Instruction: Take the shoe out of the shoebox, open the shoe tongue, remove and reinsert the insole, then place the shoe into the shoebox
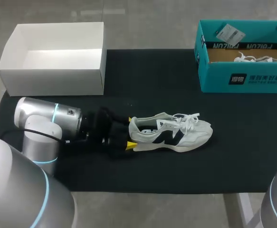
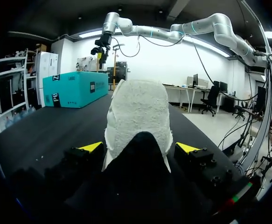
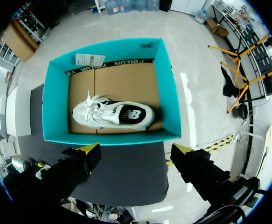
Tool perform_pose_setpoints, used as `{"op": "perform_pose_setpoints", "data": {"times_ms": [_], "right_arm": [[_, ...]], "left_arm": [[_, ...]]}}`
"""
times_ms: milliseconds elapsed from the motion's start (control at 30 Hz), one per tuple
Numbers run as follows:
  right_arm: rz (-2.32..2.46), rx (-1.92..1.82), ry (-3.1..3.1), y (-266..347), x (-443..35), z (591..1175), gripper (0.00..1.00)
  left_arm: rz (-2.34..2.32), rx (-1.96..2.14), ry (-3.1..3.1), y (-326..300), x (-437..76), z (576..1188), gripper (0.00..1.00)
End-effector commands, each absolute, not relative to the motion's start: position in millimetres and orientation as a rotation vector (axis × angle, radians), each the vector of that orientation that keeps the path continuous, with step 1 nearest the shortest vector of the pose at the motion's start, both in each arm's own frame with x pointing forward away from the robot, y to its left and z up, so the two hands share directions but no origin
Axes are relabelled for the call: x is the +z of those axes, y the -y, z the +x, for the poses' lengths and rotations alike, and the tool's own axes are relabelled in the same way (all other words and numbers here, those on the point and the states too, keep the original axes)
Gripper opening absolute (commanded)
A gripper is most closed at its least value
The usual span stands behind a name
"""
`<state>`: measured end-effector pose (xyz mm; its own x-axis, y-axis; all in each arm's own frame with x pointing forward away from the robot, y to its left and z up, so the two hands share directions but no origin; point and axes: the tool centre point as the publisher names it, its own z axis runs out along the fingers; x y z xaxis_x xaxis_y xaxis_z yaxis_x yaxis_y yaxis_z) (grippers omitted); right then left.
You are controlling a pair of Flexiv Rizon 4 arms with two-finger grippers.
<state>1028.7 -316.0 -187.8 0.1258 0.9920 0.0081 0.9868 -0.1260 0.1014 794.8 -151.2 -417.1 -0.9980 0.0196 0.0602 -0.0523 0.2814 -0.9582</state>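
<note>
A white sneaker (image 1: 171,133) with a dark side logo stands on its sole on the black mat, toe to the right. My left gripper (image 1: 130,132) is at its heel, open. In the left wrist view the heel (image 2: 138,112) sits between the yellow fingertips (image 2: 90,147), and I see no firm contact. The teal shoebox (image 1: 243,76) stands at the back right with a second white shoe (image 1: 254,59) inside. My right gripper (image 3: 136,150) hangs open high above that box (image 3: 168,88), looking down on the shoe in it (image 3: 112,114). It holds nothing.
An empty white box (image 1: 57,71) stands at the back left of the black mat (image 1: 143,71). A paper tag (image 1: 229,33) rests on the teal box's back rim. My right arm (image 2: 173,30) arches over the table in the left wrist view.
</note>
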Motion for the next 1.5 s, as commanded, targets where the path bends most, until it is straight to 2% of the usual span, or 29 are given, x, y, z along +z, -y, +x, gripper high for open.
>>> {"op": "perform_pose_setpoints", "data": {"times_ms": [33,267,300,333,367,433,467,1500], "right_arm": [[2.304,0.11,-2.03,316.2,-187.7,1029.8,1.0],[2.304,0.11,-2.03,316.2,-187.7,1029.8,1.0],[2.304,0.11,-2.03,316.2,-187.7,1029.8,1.0],[2.304,0.11,-2.03,316.2,-187.7,1029.8,1.0],[2.304,0.11,-2.03,316.2,-187.7,1029.8,1.0],[2.304,0.11,-2.03,316.2,-187.7,1029.8,1.0],[2.304,0.11,-2.03,316.2,-187.7,1029.8,1.0],[2.304,0.11,-2.03,316.2,-187.7,1029.8,1.0]], "left_arm": [[0.042,1.849,2.464,159.1,-423.4,797.1,1.0],[0.088,1.852,2.469,166.7,-430.1,801.5,1.0],[0.088,1.854,2.468,166.9,-430.1,801.6,0.93],[0.085,1.857,2.467,167.3,-430.0,801.7,0.63],[0.082,1.859,2.466,167.4,-430.0,801.7,0.46],[0.084,1.86,2.462,167.5,-429.8,801.6,0.19],[0.084,1.861,2.46,167.4,-429.6,801.6,0.01],[0.032,1.846,2.425,165.1,-423.9,803.1,0.0]]}}
